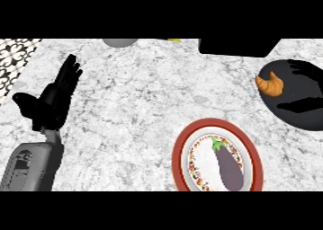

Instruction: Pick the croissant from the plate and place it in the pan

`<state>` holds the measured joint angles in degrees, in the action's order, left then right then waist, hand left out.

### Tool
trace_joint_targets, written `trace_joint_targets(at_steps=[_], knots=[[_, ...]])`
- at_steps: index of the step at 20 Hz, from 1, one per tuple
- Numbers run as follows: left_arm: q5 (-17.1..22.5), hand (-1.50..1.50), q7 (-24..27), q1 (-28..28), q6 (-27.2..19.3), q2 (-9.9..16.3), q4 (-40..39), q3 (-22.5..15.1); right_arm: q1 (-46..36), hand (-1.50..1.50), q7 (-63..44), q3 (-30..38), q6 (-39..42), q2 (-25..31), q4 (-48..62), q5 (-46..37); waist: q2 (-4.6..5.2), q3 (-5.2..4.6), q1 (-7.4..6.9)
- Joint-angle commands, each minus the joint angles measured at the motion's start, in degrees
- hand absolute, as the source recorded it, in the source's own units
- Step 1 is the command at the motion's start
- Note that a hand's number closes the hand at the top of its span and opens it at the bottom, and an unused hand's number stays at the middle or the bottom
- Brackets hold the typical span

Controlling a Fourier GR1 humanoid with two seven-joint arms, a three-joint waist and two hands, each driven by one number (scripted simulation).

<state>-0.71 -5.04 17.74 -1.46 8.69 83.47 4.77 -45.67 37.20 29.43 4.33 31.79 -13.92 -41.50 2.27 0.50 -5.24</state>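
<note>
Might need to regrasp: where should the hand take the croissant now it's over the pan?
Pinch the croissant across its thick middle, coming from the right where the right hand already is. Its tapered tips curve away over the pan, offering less to hold.

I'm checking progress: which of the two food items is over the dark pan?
The croissant, orange, over the black pan by the right hand. The purple eggplant lies on the red-rimmed plate.

Orange croissant [270, 84] in a black pan [291, 117]; purple eggplant [229, 165] on a red-rimmed, floral-bordered plate [185, 148]; grey-white speckled counter [150, 90].
</note>
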Motion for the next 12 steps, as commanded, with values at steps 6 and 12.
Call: trace_joint_targets(at_steps=[6, 12], knots=[[-0.74, 0.00, 0.63, -1.78, -1.33, -0.50, 0.74, 0.16, 1.09, -1.50, 8.99, 10.44, 10.93, 5.90, 4.10, 10.83, -0.77, -0.09, 2.38], [1.29, 0.00, -0.16, -2.60, 0.47, 1.87, 0.36, 2.72, 6.21, -1.50, 15.20, 10.94, 29.75, 13.20, 5.90, 12.63, -1.30, -0.15, 3.75]])
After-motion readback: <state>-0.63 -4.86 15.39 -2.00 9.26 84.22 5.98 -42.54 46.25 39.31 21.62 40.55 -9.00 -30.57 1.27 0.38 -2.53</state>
